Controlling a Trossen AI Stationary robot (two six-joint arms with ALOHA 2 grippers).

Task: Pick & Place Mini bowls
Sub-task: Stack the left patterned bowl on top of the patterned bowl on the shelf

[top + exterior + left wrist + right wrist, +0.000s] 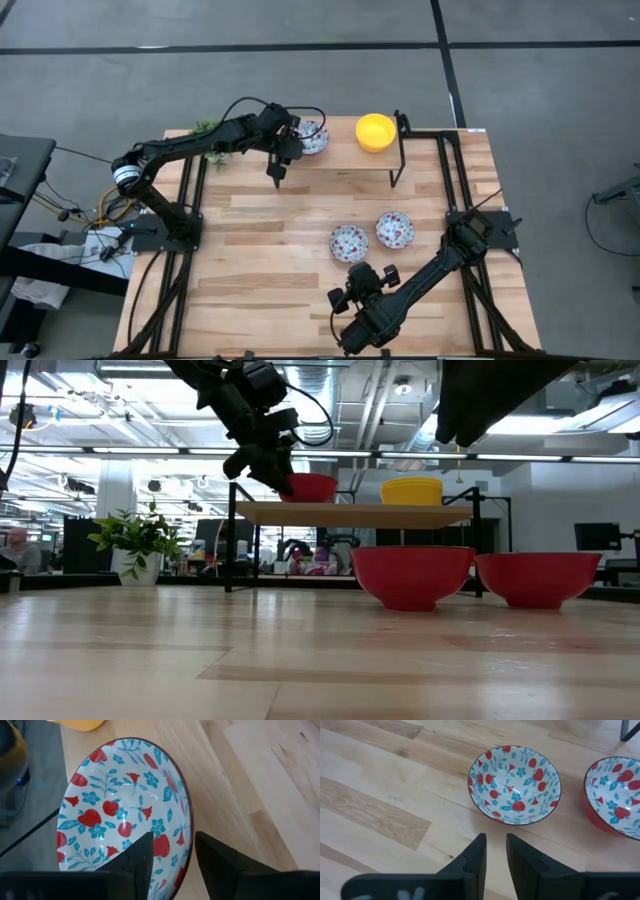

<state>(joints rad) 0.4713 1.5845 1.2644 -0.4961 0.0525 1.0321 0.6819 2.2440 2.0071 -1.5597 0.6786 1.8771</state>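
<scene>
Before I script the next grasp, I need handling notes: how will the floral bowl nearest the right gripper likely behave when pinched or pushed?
The floral bowl looks rigid and glazed, so its rim may be slippery in the right gripper. It probably chips if dropped. In the low view it stands on a narrow foot, so a push on the rim might tip it rather than slide it.

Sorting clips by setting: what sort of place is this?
Probably a lab or workshop in a large open office: a wooden table with two robot arms mounted on it, exposed ceiling ducts, and monitors in the room behind.
</scene>
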